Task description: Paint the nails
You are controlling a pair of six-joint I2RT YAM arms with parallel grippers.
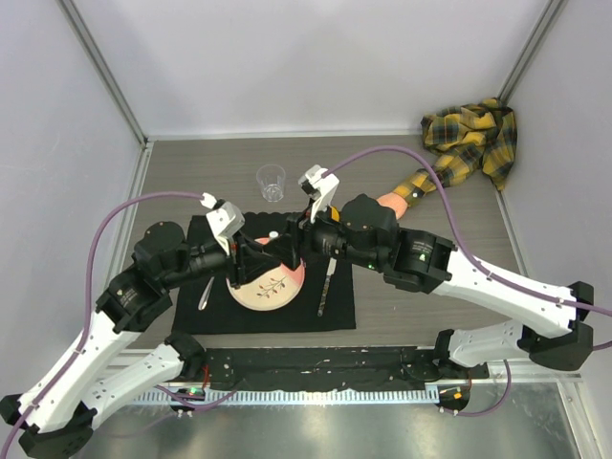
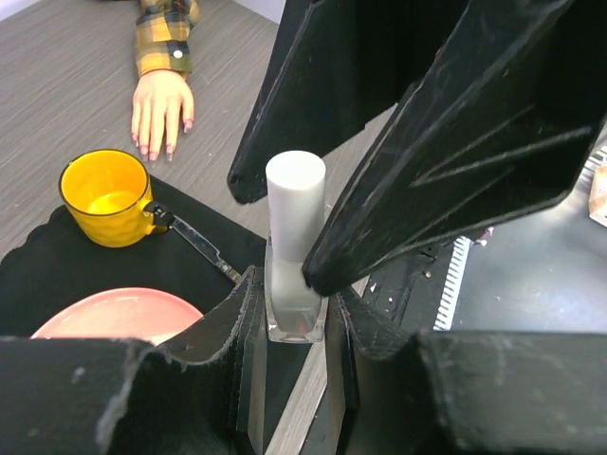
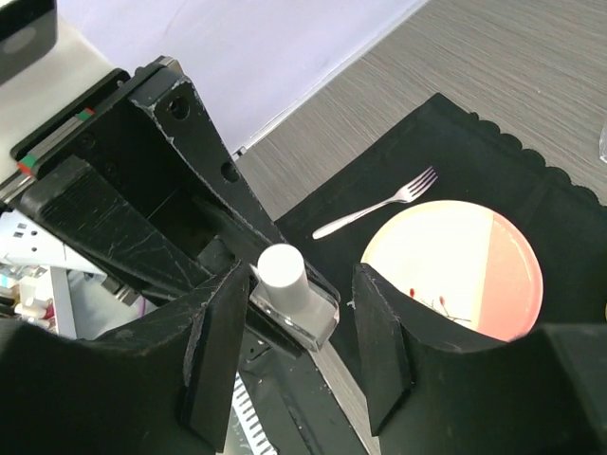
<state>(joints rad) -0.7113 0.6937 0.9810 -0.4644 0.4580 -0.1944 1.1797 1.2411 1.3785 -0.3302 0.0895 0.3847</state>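
Note:
A small clear bottle [image 2: 292, 284] with a white cap [image 2: 295, 190] stands upright in my left gripper [image 2: 296, 318], which is shut on its glass body. My right gripper [image 3: 299, 313] is over the same bottle [image 3: 296, 301]. It is open, with one finger on each side of the cap and a gap on the right. In the top view both grippers meet above the plate [image 1: 273, 285]. The pale mannequin hand [image 2: 161, 106] lies palm down at the far side, and its nails [image 2: 155, 148] look pinkish. Its plaid sleeve [image 1: 469, 139] runs to the back right corner.
A black placemat [image 1: 191, 316] holds the pink and cream plate, a fork [image 3: 375, 207] and a knife [image 1: 325, 282]. A yellow mug [image 2: 106, 197] stands near the mannequin hand. A clear glass [image 1: 272, 182] sits behind the mat.

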